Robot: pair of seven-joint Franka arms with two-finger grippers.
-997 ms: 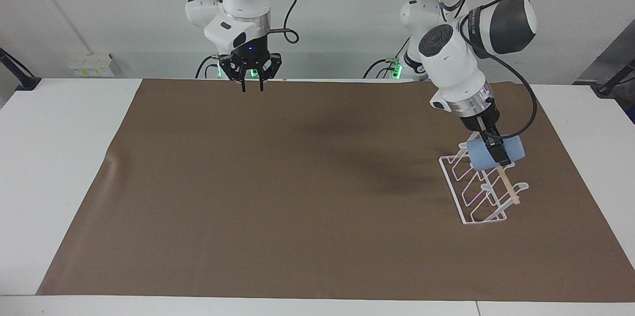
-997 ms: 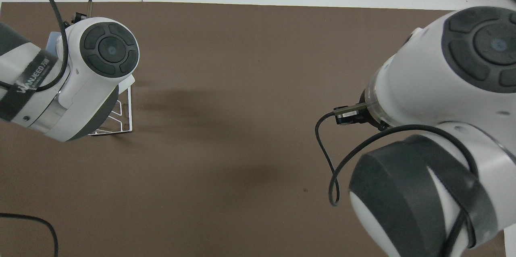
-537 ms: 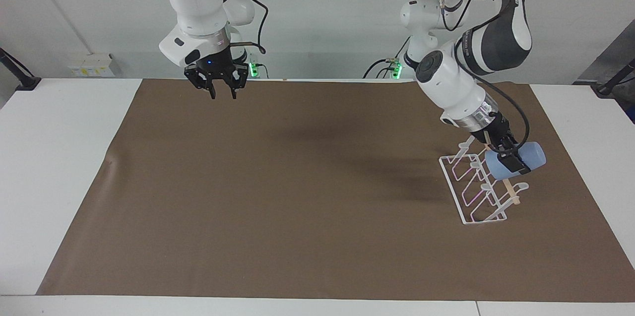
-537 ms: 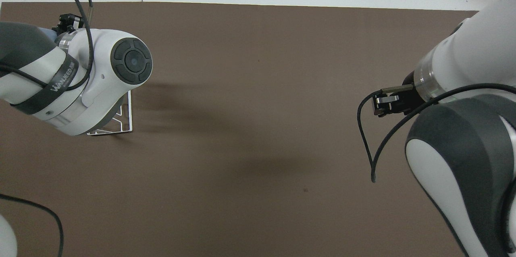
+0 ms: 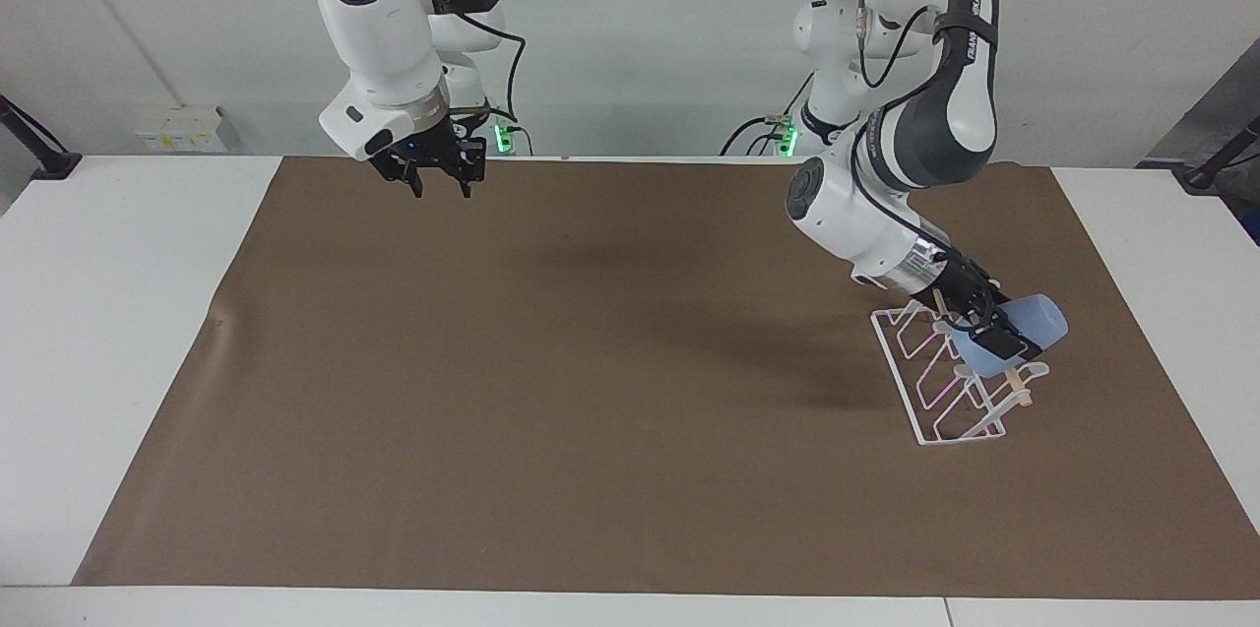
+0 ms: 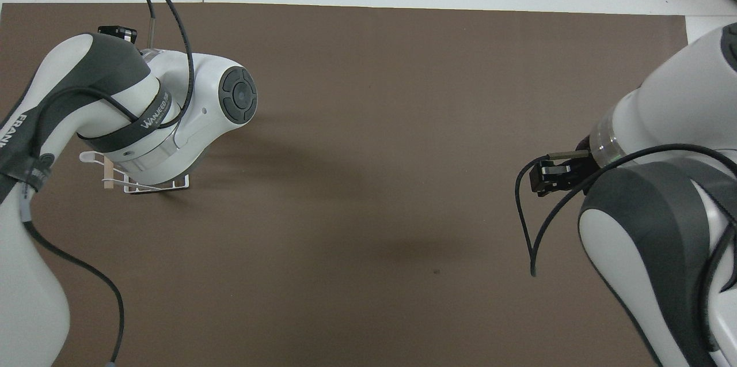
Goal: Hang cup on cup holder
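The cup (image 5: 1019,334), in the facing view, lies tilted on its side over the top of the cup holder (image 5: 950,376), at the left arm's end of the brown mat (image 5: 591,361). The left gripper (image 5: 999,337) reaches down slantwise from the left arm, and its jaws are spread wide around the cup's body. The cup sits right at the wooden dowel (image 5: 1014,383) and the upper prongs; whether a prong has entered the mouth cannot be told. The right gripper (image 5: 438,176) waits up in the air over the mat's edge by its own base; its jaws are open.

In the overhead view the left arm (image 6: 144,119) covers nearly all of the cup holder (image 6: 149,185); only its base edge and one dowel end (image 6: 106,174) show, and the cup is hidden. The right arm's wrist hardware shows at the other end of the mat (image 6: 374,154).

The risk, as I judge it, is letting go before a prong is well inside the cup: it would slide off and roll across the surface. Pushing down at a bad angle could also tip or shove the light wire cup holder.
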